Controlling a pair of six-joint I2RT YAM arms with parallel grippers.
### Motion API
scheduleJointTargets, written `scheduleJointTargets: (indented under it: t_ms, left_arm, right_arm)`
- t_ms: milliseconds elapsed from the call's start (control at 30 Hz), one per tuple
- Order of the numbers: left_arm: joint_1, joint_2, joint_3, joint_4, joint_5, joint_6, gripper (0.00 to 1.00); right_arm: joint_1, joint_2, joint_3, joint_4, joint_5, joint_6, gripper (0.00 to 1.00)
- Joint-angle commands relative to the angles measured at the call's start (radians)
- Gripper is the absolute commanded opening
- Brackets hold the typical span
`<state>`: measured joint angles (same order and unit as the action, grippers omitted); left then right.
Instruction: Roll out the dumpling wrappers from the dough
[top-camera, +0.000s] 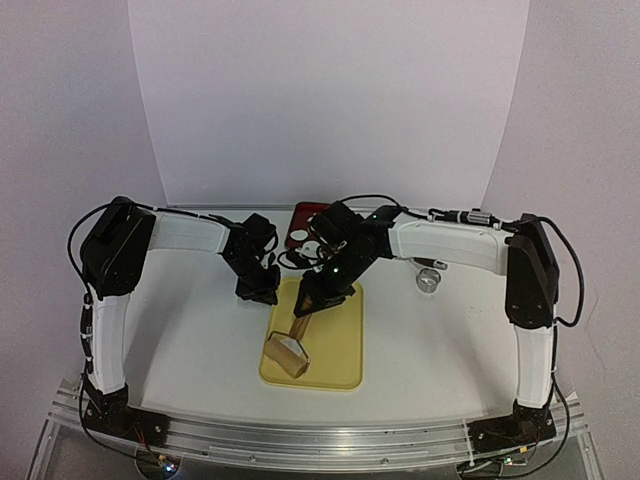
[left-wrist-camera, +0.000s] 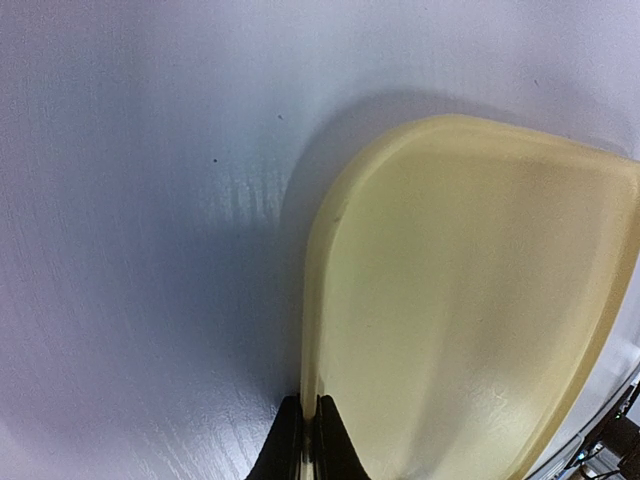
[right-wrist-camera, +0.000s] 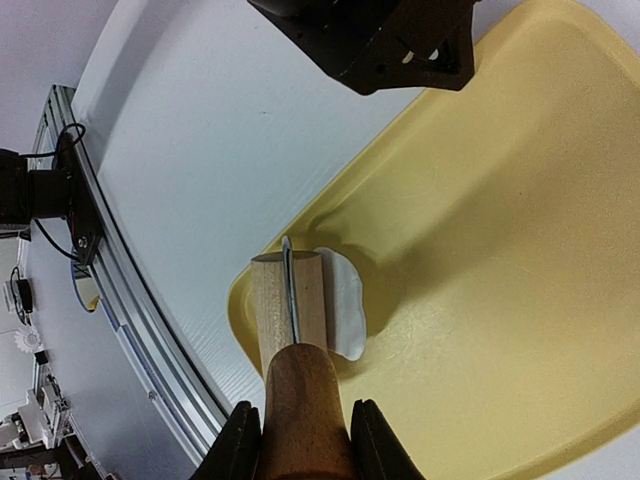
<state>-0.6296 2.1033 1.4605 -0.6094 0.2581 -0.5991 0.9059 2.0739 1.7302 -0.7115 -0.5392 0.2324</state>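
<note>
The right gripper (right-wrist-camera: 300, 440) clasped the wooden roller (right-wrist-camera: 290, 300), with the dough (right-wrist-camera: 345, 310) beyond its fingers (right-wrist-camera: 240, 450) (clear only from the wrist); the left gripper (left-wrist-camera: 308, 445) pinched the yellow board (left-wrist-camera: 450, 300).

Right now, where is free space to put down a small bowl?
Bare table patches: left of the yellow board up to the left arm, and right of it, nearer than the metal ring, up to the right arm. Crowded: the board's far end, where the left gripper, the right gripper and the red tray meet; the held roller takes its near left part.
</note>
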Motion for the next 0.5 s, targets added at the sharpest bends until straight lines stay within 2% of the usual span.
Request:
scheduleJointTargets:
  t_ms: [0,300,467]
  left_arm:
    - [-0.005,0.052,0.015,0.022,-0.049,-0.007,0.0]
    - [-0.005,0.029,-0.019,0.034,-0.084,0.011,0.0]
    - [-0.005,0.028,-0.019,0.04,-0.095,0.015,0.0]
  right_arm:
    - [0.028,0.115,-0.068,-0.12,0.263,-0.026,0.0]
    - [0.002,0.083,-0.079,-0.204,0.471,0.047,0.0]
    - [-0.043,0.072,-0.113,-0.234,0.501,0.08,0.0]
